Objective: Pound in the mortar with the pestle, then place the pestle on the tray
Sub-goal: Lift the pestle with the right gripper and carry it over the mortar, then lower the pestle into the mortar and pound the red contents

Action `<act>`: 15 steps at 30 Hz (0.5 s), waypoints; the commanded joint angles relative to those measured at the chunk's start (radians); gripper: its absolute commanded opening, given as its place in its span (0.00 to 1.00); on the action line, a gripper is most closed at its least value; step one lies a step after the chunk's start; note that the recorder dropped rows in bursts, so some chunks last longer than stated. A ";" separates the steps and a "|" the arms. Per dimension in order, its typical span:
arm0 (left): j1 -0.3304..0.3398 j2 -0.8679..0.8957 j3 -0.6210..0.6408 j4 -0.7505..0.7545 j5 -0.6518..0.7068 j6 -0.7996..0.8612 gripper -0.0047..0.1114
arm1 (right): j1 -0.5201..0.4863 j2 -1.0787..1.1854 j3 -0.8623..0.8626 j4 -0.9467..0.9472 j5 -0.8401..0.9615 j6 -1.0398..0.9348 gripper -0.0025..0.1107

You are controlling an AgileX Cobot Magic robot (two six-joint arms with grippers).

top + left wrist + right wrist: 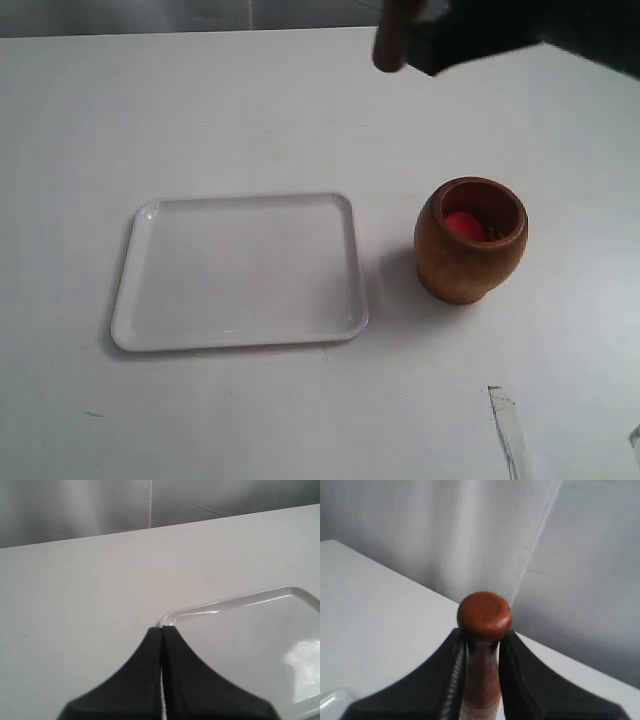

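Note:
The white tray lies flat left of centre on the table. To its right stands the brown wooden mortar, upright, with something red inside it. High at the back, above and behind the mortar, my right gripper is shut on the reddish-brown pestle. In the right wrist view the pestle's rounded end sticks out past the right gripper, whose jaws clamp its shaft. The left gripper is shut and empty, its tips well above the table and short of the tray. It is out of the exterior view.
A pale strip like tape lies near the table's front right edge. A grey backdrop rises behind the table's far edge. White tabletop surrounds the tray and mortar.

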 commanded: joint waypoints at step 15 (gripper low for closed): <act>-0.008 -0.001 0.001 -0.007 -0.003 -0.008 0.04 | -0.059 -0.232 0.383 0.193 -0.065 0.017 0.02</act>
